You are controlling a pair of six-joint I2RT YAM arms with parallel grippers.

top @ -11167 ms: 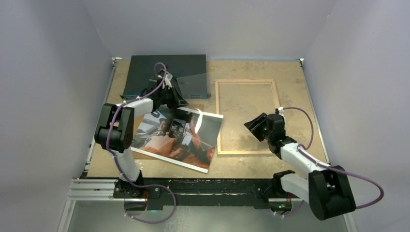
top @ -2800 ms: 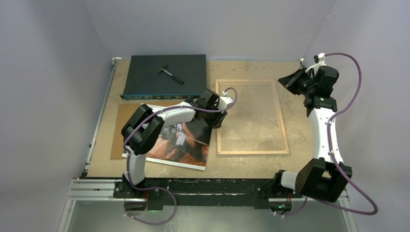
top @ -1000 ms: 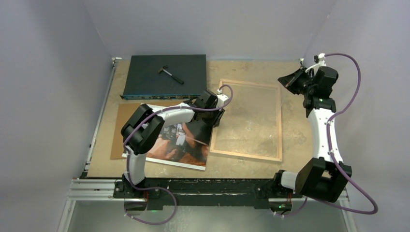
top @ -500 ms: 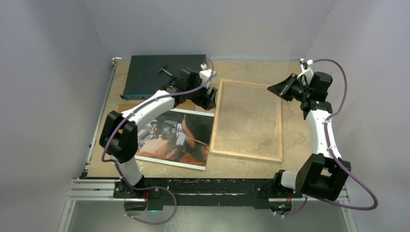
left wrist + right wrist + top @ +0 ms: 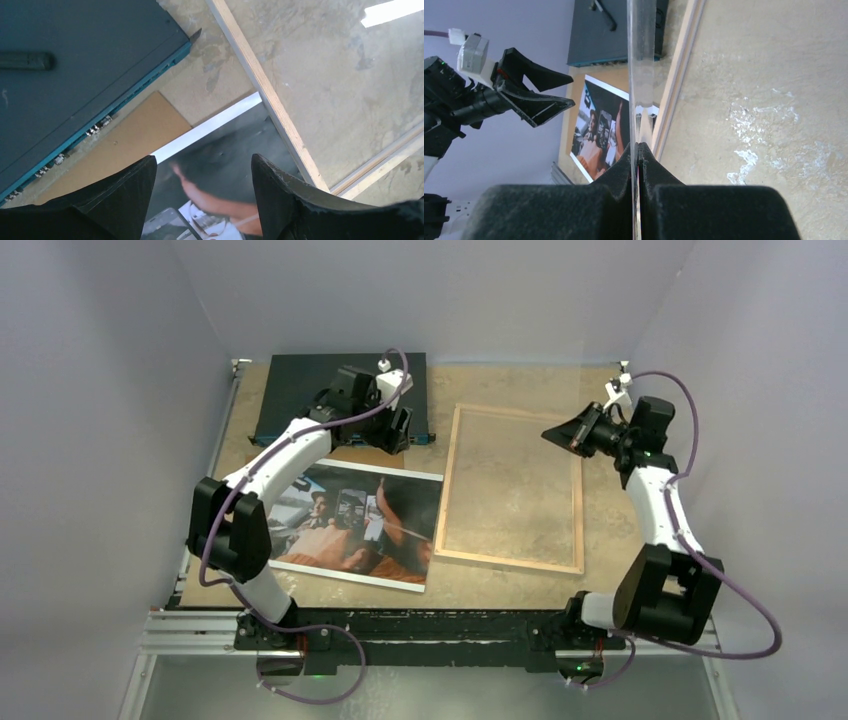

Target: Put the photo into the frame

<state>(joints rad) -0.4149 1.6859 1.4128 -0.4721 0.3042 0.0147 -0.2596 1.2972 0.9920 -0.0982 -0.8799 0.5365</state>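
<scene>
The photo (image 5: 350, 525) lies face up on the table's left half, its right edge against the frame (image 5: 445, 480). The frame lies flat and slightly turned, light wood rails up. My left gripper (image 5: 395, 430) hovers open by the box's front right corner, short of the frame's left rail (image 5: 265, 95), with nothing between its fingers. My right gripper (image 5: 553, 434) hangs above the frame's far right part. It is shut on a thin clear pane (image 5: 641, 50), seen edge-on and running out from the right gripper (image 5: 638, 145) towards the frame's rail (image 5: 679, 75).
A dark flat box with ports (image 5: 300, 390) stands at the back left, a small black tool (image 5: 25, 61) on its lid. A brown backing board (image 5: 135, 130) lies under the photo's far edge. Grey walls close in the table on three sides.
My left gripper has opened and pulled back and left from the frame's left rail to the box's front edge. My right gripper has swung left with the pane, over the frame.
</scene>
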